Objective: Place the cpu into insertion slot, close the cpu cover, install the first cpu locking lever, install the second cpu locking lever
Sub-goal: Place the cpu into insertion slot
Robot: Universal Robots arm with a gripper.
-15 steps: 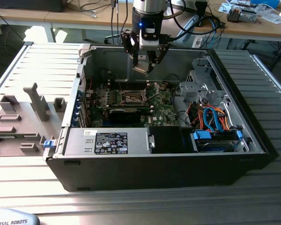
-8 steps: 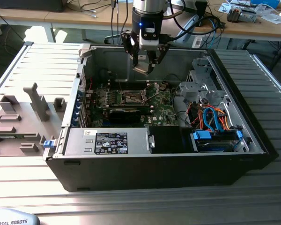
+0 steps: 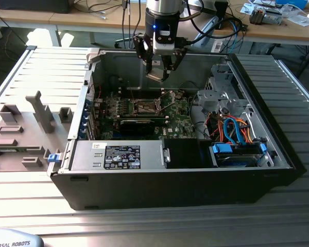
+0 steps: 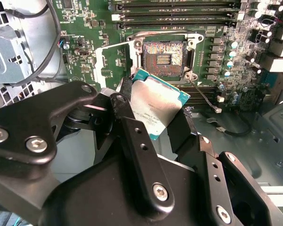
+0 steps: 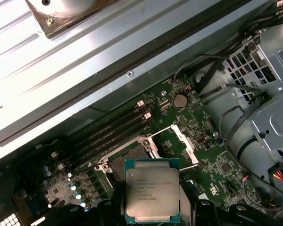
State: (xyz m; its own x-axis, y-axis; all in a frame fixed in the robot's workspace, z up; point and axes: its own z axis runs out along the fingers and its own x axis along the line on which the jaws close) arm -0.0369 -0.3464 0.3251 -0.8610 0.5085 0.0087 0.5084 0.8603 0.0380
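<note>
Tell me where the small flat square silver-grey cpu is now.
The cpu is clamped in the black tool, raised over the green motherboard beside its empty socket, centre of the exterior view.

A ribbed metal table [image 3: 195, 221] bears an open computer case [image 3: 170, 190] and a grey fixture plate [image 3: 41, 143]

One cpu [image 5: 152, 195]: flat square, silver-grey top, green rim; clamped in my tool [image 4: 153, 113] above the bare insertion slot [image 4: 164, 59]. One cpu cover [image 5: 186, 143]: silvery frame, swung open.

Black linkage fingers [image 4: 141, 155], silver screws [image 4: 160, 190], silvery wrist [image 3: 164, 9], blue light [image 3: 154, 27]
</note>
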